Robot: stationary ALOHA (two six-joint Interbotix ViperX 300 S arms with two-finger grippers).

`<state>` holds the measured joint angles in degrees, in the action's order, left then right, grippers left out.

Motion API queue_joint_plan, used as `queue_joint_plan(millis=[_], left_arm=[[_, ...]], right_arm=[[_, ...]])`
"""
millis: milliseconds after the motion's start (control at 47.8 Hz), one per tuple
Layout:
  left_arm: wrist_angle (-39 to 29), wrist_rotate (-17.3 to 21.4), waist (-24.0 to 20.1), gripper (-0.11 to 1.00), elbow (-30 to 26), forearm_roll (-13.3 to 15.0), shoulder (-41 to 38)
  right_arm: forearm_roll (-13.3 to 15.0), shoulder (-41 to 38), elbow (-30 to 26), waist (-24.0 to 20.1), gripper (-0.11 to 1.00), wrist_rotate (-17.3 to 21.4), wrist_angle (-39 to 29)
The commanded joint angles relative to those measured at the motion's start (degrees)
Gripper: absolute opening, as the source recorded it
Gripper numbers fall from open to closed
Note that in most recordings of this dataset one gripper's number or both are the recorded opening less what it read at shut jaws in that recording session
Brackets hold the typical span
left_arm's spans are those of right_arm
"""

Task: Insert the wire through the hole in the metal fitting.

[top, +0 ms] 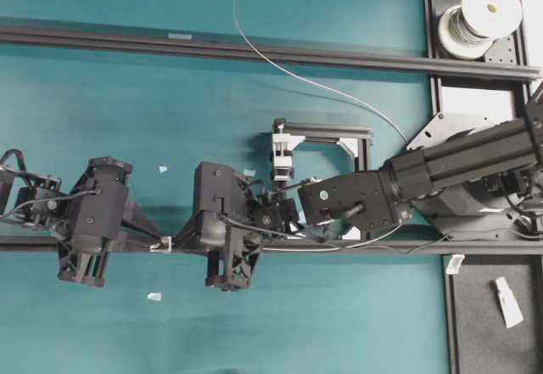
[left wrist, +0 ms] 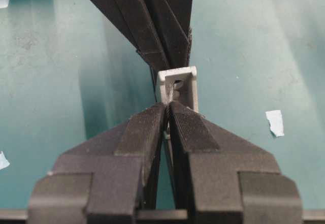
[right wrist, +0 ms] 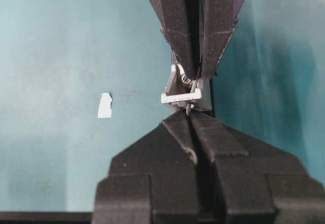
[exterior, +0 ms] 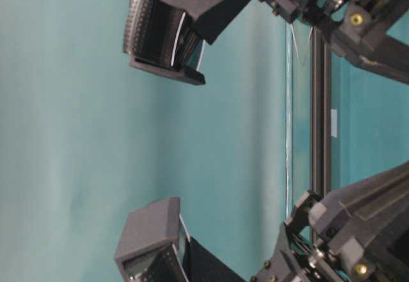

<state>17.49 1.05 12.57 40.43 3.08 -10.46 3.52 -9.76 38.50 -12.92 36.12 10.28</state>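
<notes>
No text, label, brand, number or sign can be read in any view: the white tape scraps (top: 506,299) on the right-hand rail and on the teal table (top: 153,103) look blank, the wire spool (top: 479,18) shows no legible marking, and the arms' black housings carry no lettering that can be made out

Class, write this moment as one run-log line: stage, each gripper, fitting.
stage: threading | left gripper: shut at metal fitting | right gripper: shut opposite | wire: insertion not confirmed
</notes>
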Motion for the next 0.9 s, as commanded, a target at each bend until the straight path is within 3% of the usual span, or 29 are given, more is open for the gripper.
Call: queue_joint_plan(millis=[0,711,773,878], left_arm=[[-0.35,-0.09,0.79,-0.1,-0.7,-0.09,1.41],[-1.85,-0.09,1.85,-0.1,-0.88,-0.09,1.85],[-1.85,-0.09,1.85,-0.1,-0.79,-0.09,1.85],[-1.85,-0.09,1.85,-0.1,-0.88,-0.09,1.85]], right_arm=[[0.09,0.7,-1.23,0.09,0.0,-0.09,0.35],[0.09,1.85,-1.32,0.09,0.0,0.44,-2.29],[0.0,2.29,-1.41,0.09,0.06,0.44,-2.55],[0.09,3.08,-1.41,0.09,0.29,0.53,-4.75]])
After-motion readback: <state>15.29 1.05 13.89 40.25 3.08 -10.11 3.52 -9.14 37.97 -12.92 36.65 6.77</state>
